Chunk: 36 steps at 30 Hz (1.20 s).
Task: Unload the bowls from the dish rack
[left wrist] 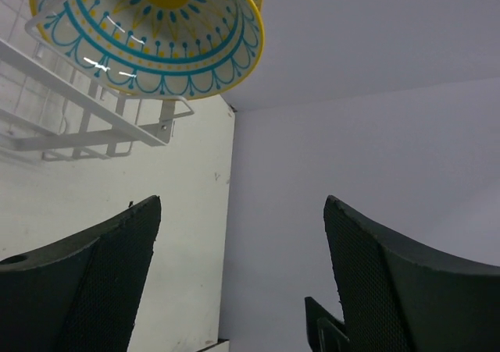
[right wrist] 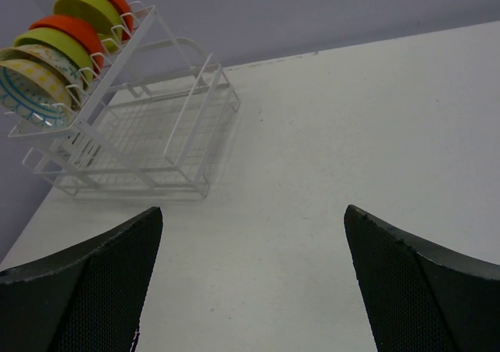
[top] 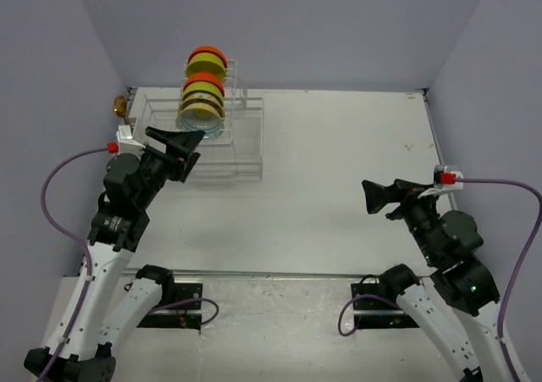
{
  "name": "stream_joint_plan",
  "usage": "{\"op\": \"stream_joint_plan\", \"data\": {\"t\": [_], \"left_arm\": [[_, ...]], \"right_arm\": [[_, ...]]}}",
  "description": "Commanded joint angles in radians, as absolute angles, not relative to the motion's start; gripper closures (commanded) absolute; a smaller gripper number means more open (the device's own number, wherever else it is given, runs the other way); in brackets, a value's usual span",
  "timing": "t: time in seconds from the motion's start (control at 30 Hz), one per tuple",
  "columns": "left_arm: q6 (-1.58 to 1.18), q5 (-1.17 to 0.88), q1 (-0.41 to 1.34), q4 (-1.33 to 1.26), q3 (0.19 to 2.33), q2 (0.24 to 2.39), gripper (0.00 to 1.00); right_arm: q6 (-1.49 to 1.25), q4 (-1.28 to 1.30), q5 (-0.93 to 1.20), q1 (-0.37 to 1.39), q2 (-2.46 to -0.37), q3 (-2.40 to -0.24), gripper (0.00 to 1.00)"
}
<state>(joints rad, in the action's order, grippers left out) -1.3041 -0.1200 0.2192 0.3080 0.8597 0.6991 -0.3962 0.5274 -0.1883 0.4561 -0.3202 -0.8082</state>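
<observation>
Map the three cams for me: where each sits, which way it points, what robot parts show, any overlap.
Top external: above and behind the bases, looking down on the table; both arms show, left hand beside the dish rack, right hand out over the table.
Left wrist: on the left arm, looking roughly level past the floral bowl on the rack's edge; left hand open at the bottom.
Right wrist: on the right arm, looking across the table at the whole rack; right hand open at the bottom.
Shared: all three see the rack and floral bowl.
</observation>
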Motion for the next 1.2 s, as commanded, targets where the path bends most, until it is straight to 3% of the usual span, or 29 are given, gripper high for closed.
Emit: {"op": "stream_joint_plan", "data": {"t": [0.0, 0.23, 0.4, 1.17], "left_arm": [[-1.41, -0.063, 0.236, 0.169, 0.888, 0.738, 0.16], [-1.399, 0.118, 0.356, 0.049, 0.965, 0.909, 0.27], [-1.355, 0.187, 0.374, 0.029, 1.017, 0.976, 0.49], [-1.279, 0.416, 0.374, 0.097, 1.063, 1.046, 0.59]], "right_arm": [[-0.4, 0.477, -0.158, 0.456, -0.319, -0.804, 0.01], [-0.388, 0.477, -0.155, 0.456, -0.301, -0.798, 0.01], [-0.388, 0.474, -0.147, 0.454, -0.284, -0.792, 0.01], [-0.383, 0.46, -0.1, 0.454, -0.23, -0.776, 0.01]]}}
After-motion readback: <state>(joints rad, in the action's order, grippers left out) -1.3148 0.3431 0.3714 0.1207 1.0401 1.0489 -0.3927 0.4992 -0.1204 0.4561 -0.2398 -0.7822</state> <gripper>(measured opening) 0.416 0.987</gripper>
